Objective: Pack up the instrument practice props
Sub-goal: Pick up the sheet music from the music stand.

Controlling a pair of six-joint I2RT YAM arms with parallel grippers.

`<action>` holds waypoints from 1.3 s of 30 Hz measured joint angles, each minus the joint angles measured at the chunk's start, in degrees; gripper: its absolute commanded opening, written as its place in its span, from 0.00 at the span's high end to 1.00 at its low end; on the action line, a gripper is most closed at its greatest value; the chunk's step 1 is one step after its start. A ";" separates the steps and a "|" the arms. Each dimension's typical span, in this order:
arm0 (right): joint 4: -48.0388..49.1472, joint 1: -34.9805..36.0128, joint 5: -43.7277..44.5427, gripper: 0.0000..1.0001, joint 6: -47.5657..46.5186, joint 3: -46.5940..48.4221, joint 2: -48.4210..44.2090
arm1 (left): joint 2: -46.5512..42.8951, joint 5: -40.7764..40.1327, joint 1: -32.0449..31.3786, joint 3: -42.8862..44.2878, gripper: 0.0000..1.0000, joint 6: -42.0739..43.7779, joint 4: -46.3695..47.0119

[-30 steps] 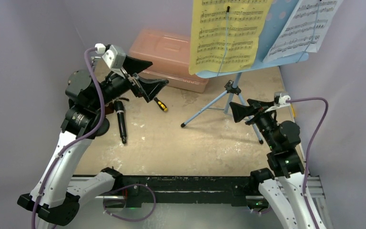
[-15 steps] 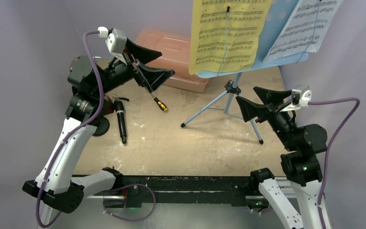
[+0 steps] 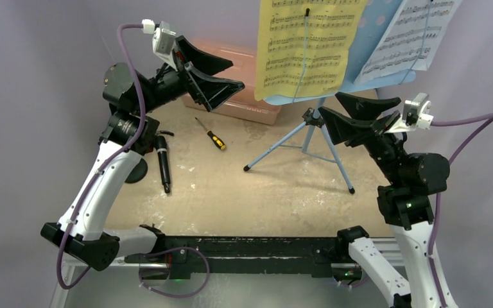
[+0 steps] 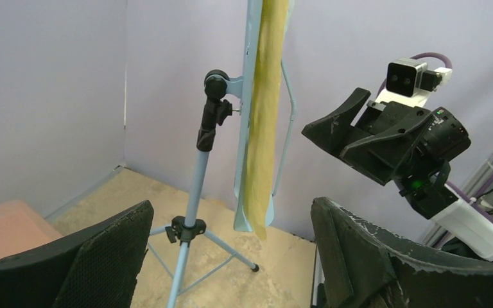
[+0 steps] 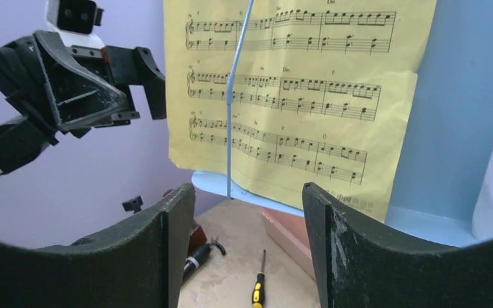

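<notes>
The light-blue music stand [image 3: 315, 126] stands on its tripod at the back right. It carries a yellow page [image 3: 305, 45] and a white page [image 3: 417, 35]. My left gripper [image 3: 236, 74] is raised, open and empty, left of the yellow page's lower edge and apart from it. In the left wrist view, the left gripper [image 4: 231, 212] faces the stand's pole [image 4: 199, 173] edge-on. My right gripper [image 3: 329, 104] hangs open and empty beside the tripod hub. From the right wrist, the right gripper [image 5: 249, 192] looks at the yellow page [image 5: 295, 96]. The black pipe [image 3: 162, 163] lies on the table at the left. Only a brown corner of the metronome [image 5: 197, 234] shows.
A translucent pink case [image 3: 257, 110] lies at the back, partly behind the left gripper. A yellow-handled screwdriver [image 3: 212, 136] lies on the table between the pipe and the tripod. Tripod legs [image 3: 276, 151] spread across the middle. Purple walls close in on three sides.
Both arms have risen. The left gripper moved up and right toward the yellow page. The right gripper climbed to the tripod hub, its jaws somewhat narrower.
</notes>
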 measured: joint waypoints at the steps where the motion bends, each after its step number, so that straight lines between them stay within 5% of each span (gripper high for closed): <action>1: 0.94 0.00 -0.11 0.38 0.46 0.07 0.46 | 0.35 -0.04 -0.15 0.22 0.10 -0.39 0.26; 16: 10.69 0.74 -0.09 0.48 8.22 3.89 9.53 | 3.89 -9.03 -7.61 5.79 0.24 -1.90 -3.43; 28: 9.94 11.69 6.62 0.52 6.40 7.93 15.74 | 3.89 -16.68 -13.07 7.56 0.36 0.09 -8.98; 39: 10.01 13.16 9.09 0.59 5.86 8.79 16.59 | 4.00 -18.23 -14.49 8.20 0.58 0.61 -10.43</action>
